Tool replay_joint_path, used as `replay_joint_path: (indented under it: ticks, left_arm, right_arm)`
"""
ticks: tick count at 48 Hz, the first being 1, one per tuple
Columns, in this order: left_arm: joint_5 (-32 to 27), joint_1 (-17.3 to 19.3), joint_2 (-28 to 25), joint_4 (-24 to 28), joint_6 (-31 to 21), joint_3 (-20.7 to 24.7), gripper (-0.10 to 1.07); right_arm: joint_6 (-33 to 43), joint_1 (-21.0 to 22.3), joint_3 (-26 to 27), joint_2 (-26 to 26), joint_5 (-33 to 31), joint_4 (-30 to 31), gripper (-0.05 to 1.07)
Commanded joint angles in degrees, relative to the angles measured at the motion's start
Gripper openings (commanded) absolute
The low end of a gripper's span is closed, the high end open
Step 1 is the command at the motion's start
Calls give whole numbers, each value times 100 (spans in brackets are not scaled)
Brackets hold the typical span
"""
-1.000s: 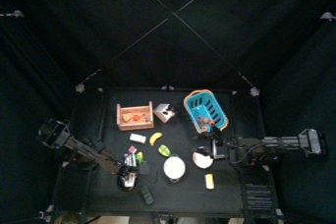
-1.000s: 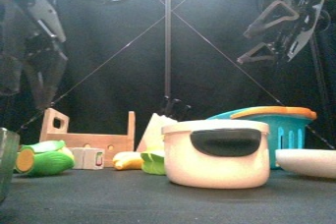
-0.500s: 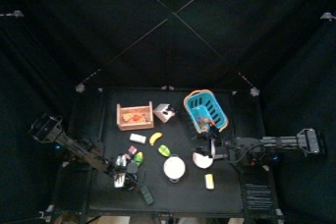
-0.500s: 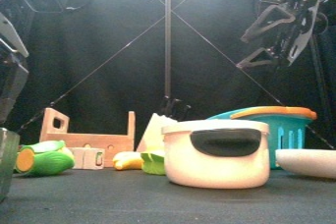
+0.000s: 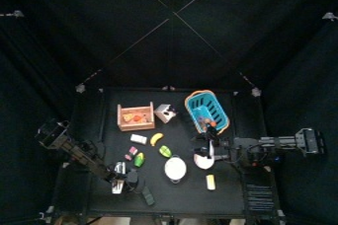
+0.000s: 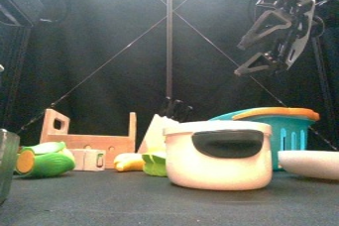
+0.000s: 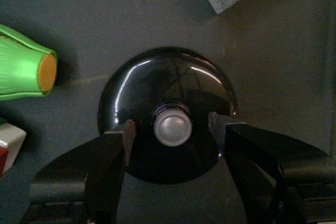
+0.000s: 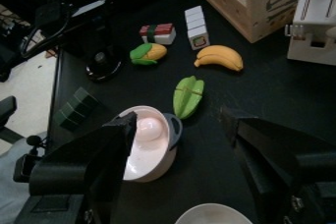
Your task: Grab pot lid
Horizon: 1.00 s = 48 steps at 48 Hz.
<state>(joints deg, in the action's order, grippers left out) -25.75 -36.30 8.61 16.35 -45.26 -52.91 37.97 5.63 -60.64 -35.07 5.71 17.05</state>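
Black tabletop point(image 7: 282, 31) is filling your left wrist view, where you are holding the left gripper point(image 7: 174, 138) with fingers point(image 7: 110, 159) spread wide either side of the lid point(image 7: 168, 95), its knob point(image 7: 171, 125) sitting between them, so closing should catch it.

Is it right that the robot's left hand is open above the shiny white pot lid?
Not quite. The pot lid is black with a silver knob, not white, as the left wrist view shows. The left hand is indeed open above it, one finger on each side.
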Motion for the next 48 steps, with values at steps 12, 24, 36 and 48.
replay_joint_path:
  ticks: [12,24,36,48]
  left_arm:
    - [-439,-35,-97,9,-9,211,90]
    - [-483,-18,-97,18,-18,255,80]
    - [-519,26,-97,141,-18,290,80]
    - [-519,53,-97,396,-26,360,79]
  right_arm:
    - [0,26,185,132,53,26,98]
    - [0,26,176,132,53,26,98]
    - [0,26,158,132,53,35,98]
    - [0,26,141,132,53,35,98]
